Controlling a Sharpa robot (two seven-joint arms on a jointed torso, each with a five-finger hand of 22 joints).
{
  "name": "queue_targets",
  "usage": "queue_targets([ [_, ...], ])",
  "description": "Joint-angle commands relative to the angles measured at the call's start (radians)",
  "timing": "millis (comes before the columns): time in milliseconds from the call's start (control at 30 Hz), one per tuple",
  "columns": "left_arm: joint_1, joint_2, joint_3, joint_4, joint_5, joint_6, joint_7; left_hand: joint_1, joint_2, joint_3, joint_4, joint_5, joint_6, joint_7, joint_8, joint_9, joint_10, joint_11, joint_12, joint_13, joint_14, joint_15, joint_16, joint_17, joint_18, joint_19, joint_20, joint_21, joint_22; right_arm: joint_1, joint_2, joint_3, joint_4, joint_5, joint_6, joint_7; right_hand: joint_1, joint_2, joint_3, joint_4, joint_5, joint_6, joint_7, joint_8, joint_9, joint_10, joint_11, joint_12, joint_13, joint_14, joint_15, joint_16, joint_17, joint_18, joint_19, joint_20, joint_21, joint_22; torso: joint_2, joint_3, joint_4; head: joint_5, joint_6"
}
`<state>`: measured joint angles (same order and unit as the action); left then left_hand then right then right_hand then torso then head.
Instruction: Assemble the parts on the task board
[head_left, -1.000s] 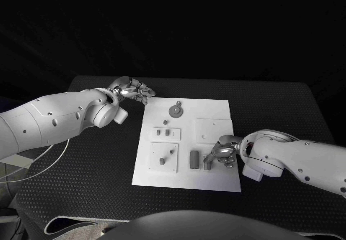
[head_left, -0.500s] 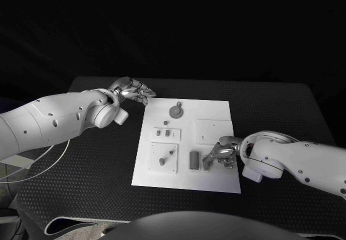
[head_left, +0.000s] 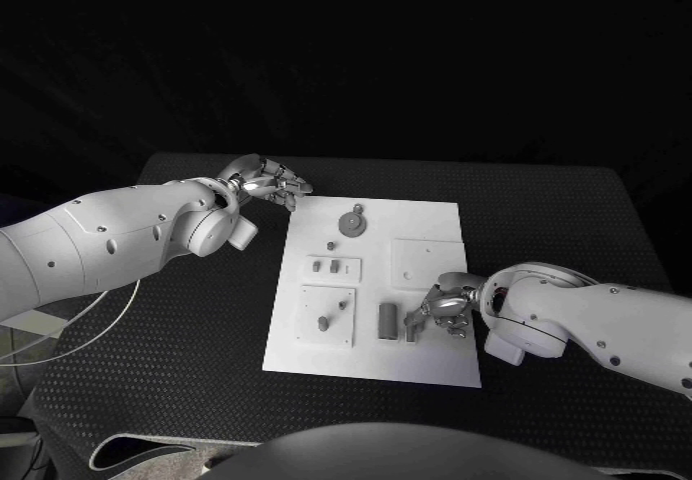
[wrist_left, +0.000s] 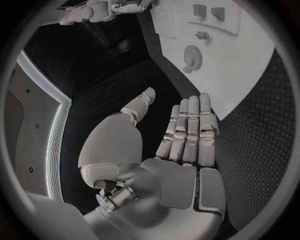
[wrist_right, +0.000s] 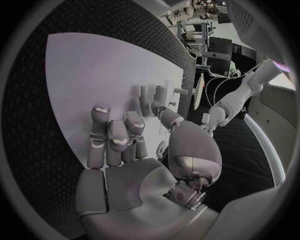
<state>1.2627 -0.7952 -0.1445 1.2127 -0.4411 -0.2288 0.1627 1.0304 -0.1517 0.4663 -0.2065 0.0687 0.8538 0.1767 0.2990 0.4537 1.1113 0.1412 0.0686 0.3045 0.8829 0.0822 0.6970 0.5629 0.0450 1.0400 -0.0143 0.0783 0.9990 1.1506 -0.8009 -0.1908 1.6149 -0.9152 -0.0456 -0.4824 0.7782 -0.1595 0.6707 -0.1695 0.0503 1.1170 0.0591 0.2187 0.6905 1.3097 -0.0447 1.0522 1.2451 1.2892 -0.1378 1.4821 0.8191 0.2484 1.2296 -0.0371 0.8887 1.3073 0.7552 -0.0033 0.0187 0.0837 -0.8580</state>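
The right hand (head_left: 441, 310) hovers over the board (head_left: 433, 225) near its near-right corner, fingers curled by a small grey part (head_left: 413, 328) (whether it truly grips, I cannot tell), probably to pick it up or seat it. The left hand (head_left: 264, 182) waits off the far-left corner, fingers spread and empty. Nothing has noticeably moved since a second ago.

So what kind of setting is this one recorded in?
Probably a robotics lab test bench: a black table against a dark backdrop, a white task board carrying small parts, and what look like equipment racks behind the right hand.
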Motion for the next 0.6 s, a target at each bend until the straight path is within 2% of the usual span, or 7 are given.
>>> queue_targets([
  [33,0.001,0.001,0.001,0.002,-0.004,0.012,0.005,-0.006,0.000,0.001,0.006,-0.004,0.006,0.003,0.003,0.000,0.001,-0.004,0.000,0.001,0.006,0.003,-0.004,0.001,0.020,-0.002,0.000,-0.005,0.001,-0.001,0.004,0.001,0.007,0.006,0.009,0.033,0.009,-0.004,0.004,0.003,-0.001,-0.003,0.006,-0.002,0.000,-0.004,-0.001,-0.001,-0.001,-0.001,-0.010,-0.003,-0.001,0.013,0.002,-0.005,-0.003,0.013,0.000,0.0000,0.0002,0.000,0.000],
  [200,0.001,0.000,0.001,0.002,-0.006,0.012,0.005,-0.005,0.000,0.001,0.006,-0.004,0.006,0.003,0.003,0.000,0.001,-0.004,0.000,0.001,0.006,0.003,-0.005,0.002,0.020,-0.002,0.000,-0.005,0.001,-0.001,-0.002,0.001,0.009,-0.009,-0.001,0.032,0.017,0.004,0.002,-0.003,-0.001,-0.003,0.006,-0.001,0.001,-0.004,0.000,0.000,0.000,-0.001,-0.009,-0.003,-0.001,0.013,0.001,-0.005,-0.003,0.014,0.000,-0.0003,0.0004,0.000,-0.001],
  [367,0.001,0.000,0.001,0.002,-0.006,0.012,0.005,-0.005,0.000,0.001,0.006,-0.004,0.006,0.003,0.003,0.000,0.001,-0.004,0.000,0.001,0.006,0.003,-0.005,0.002,0.020,-0.002,0.000,-0.005,0.002,-0.001,-0.016,0.001,0.014,-0.036,-0.011,0.038,0.010,-0.011,-0.003,0.003,-0.001,-0.004,0.007,-0.001,0.002,-0.005,0.000,0.000,-0.001,-0.001,-0.009,-0.003,-0.001,0.013,0.001,-0.004,-0.003,0.014,0.000,-0.0001,0.0004,0.001,0.000],
  [400,0.001,0.000,0.001,0.002,-0.006,0.012,0.005,-0.005,0.000,0.001,0.006,-0.004,0.006,0.003,0.003,0.000,0.001,-0.004,0.000,0.001,0.006,0.003,-0.005,0.002,0.020,-0.002,0.000,-0.005,0.002,-0.001,-0.020,0.001,0.015,-0.042,-0.015,0.040,0.010,-0.016,-0.003,0.005,-0.001,-0.004,0.007,-0.001,0.002,-0.005,0.000,0.000,-0.001,-0.001,-0.009,-0.003,-0.001,0.013,0.001,-0.004,-0.004,0.014,0.000,-0.0001,0.0004,0.001,0.000],
  [500,0.001,-0.001,0.001,0.003,-0.006,0.012,0.005,-0.005,0.000,0.001,0.006,-0.004,0.006,0.003,0.003,0.000,0.001,-0.004,0.000,0.001,0.006,0.003,-0.005,0.002,0.020,-0.002,0.000,-0.005,0.002,0.000,-0.037,0.001,0.022,-0.071,-0.023,0.051,0.013,-0.055,0.012,0.032,-0.001,-0.006,0.007,-0.001,0.002,-0.006,0.000,-0.002,-0.003,0.000,-0.009,-0.004,-0.002,0.013,0.005,-0.005,-0.005,0.012,0.000,-0.0001,0.0004,0.001,0.000],
  [600,0.001,-0.002,0.001,0.003,-0.006,0.011,0.006,-0.005,0.000,0.001,0.006,-0.004,0.006,0.003,0.003,0.000,0.001,-0.004,0.000,0.001,0.006,0.003,-0.005,0.002,0.020,-0.002,0.000,-0.005,0.002,0.000,-0.055,0.002,0.031,-0.091,-0.036,0.066,0.018,-0.083,0.020,0.052,-0.001,-0.010,0.008,-0.002,0.002,-0.008,0.001,-0.003,-0.005,0.000,-0.009,-0.005,-0.003,0.013,0.006,-0.006,-0.006,0.012,0.000,-0.0001,0.0001,0.001,0.000],
])
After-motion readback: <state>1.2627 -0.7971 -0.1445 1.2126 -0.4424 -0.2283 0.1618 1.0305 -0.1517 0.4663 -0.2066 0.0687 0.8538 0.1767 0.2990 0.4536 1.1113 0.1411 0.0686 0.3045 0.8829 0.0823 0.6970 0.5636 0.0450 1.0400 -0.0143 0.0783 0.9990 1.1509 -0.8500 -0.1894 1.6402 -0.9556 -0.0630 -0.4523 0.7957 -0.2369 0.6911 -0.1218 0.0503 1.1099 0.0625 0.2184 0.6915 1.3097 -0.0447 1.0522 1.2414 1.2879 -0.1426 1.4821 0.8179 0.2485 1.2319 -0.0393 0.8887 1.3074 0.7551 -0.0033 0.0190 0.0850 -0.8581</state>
